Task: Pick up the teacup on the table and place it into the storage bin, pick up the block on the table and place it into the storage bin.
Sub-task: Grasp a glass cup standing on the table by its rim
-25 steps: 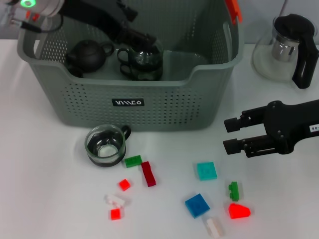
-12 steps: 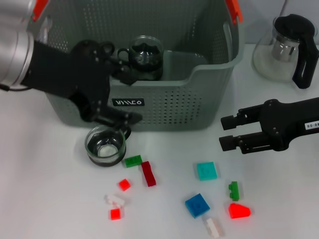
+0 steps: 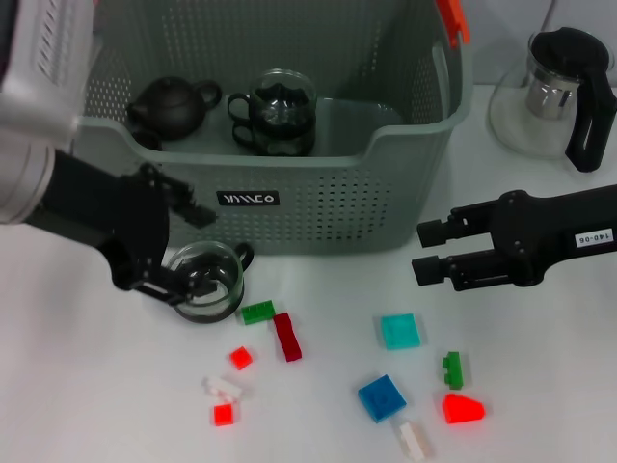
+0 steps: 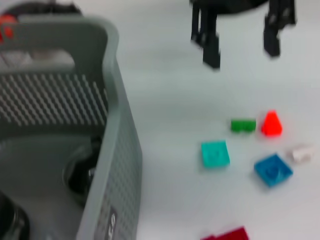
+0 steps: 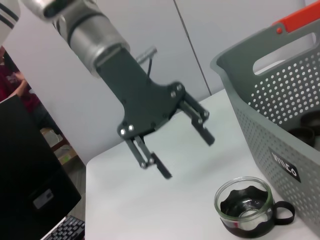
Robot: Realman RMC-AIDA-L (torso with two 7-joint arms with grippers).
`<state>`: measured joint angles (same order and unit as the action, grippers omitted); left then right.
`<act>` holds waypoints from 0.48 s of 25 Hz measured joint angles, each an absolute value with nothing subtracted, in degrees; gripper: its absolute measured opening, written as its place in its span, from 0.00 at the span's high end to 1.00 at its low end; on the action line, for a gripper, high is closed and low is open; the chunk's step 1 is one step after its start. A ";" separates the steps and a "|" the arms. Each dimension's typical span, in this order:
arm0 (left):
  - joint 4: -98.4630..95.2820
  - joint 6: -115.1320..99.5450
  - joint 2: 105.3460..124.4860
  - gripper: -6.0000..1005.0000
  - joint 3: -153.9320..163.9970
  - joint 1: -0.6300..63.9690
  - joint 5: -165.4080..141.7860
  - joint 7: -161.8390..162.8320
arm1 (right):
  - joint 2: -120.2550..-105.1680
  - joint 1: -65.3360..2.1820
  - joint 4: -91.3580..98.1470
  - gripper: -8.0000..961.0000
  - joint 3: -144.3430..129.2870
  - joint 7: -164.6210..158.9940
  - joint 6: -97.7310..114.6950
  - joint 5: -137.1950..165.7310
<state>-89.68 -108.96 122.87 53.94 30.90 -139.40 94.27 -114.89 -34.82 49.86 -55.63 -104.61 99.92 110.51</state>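
The clear glass teacup (image 3: 204, 281), dark-based with a black handle, stands on the white counter (image 3: 87, 386) just before the grey-green storage bin (image 3: 318, 207); left pincer (image 3: 193, 246) spread wide above it, right pincer (image 3: 429, 249) released, hovering right

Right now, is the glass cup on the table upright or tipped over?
Upright. The glass cup stands on its dark base on the table, round rim facing up, just in front of the storage bin, with the open left gripper above it.
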 joint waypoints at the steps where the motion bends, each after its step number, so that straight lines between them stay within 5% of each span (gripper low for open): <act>1: -89.35 -108.29 123.18 0.26 54.45 30.75 -140.72 93.87 | -114.96 -34.86 49.86 0.33 -55.63 -104.80 99.72 110.52; 12: -80.76 -95.22 124.09 0.26 65.30 28.82 -149.79 92.80 | -115.54 -35.02 49.31 0.33 -55.64 -105.03 98.87 110.48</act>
<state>-80.76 -95.22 124.09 65.30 28.82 -149.79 92.80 -115.54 -35.02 49.31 -55.64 -105.03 98.87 110.48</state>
